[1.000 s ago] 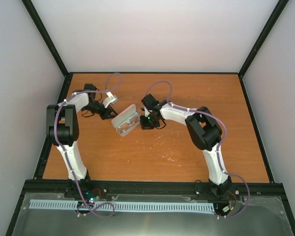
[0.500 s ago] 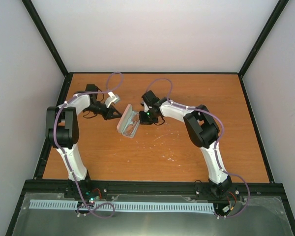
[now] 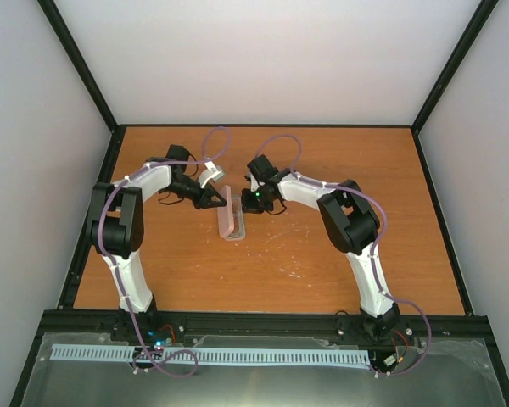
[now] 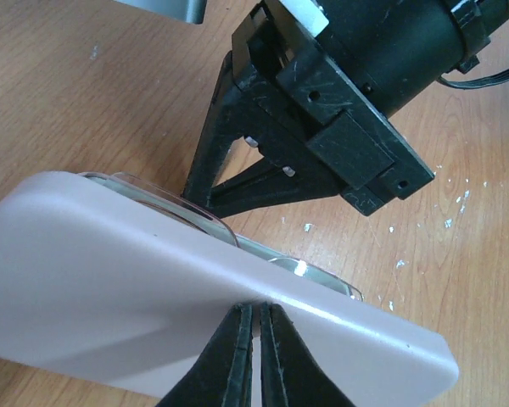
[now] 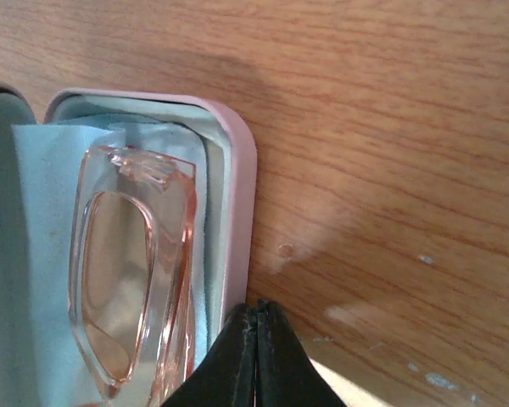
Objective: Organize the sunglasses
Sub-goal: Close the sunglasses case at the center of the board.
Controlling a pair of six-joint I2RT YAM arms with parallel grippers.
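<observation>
Right wrist view: the sunglasses (image 5: 131, 280) lie inside the pink case (image 5: 237, 212) on the blue cloth (image 5: 42, 254), at the frame's left. The right gripper (image 5: 256, 318) has its fingers together at the case's rim. The left gripper (image 4: 256, 312), fingers together, touches the lid (image 4: 110, 288) from outside, and the lid hides most of the glasses in that view.

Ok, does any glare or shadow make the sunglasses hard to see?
Right wrist view: even light, sunglasses clear against the blue cloth, soft shadow on the table beyond the case. Left wrist view: one small glint on their rim, the lid hides the rest. Top view: too small to tell.
</observation>
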